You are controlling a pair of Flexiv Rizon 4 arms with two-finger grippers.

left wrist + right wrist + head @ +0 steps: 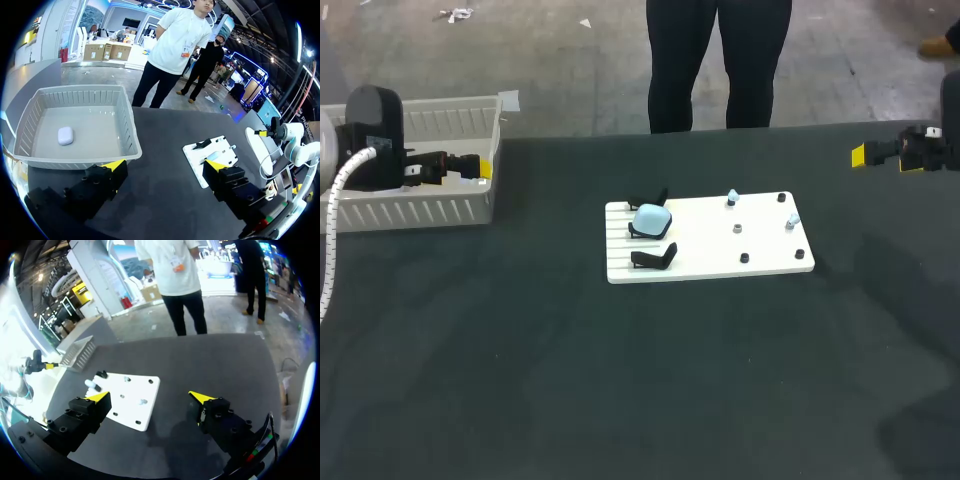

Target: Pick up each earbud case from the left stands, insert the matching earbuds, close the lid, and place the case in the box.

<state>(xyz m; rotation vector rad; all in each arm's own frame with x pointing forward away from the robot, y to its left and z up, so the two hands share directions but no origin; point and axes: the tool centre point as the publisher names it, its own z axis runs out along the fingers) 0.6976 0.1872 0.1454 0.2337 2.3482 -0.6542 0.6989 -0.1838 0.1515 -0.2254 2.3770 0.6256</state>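
Both grippers are empty, jaws wide. The left gripper point(164, 169) hangs over the box point(420, 108) at the left edge of the table point(620, 400), and there's one white case point(65, 135) lying inside it. The right gripper point(150, 398) sits out by the table's far right corner. A pale blue case point(651, 218) rests on the middle stand point(638, 233) at the left edge of the board point(720, 262), with the earbuds point(732, 197) toward its right edge. The danger now: a skewed pinch could knock that rounded case off its stand, or flick a tiny earbud away.
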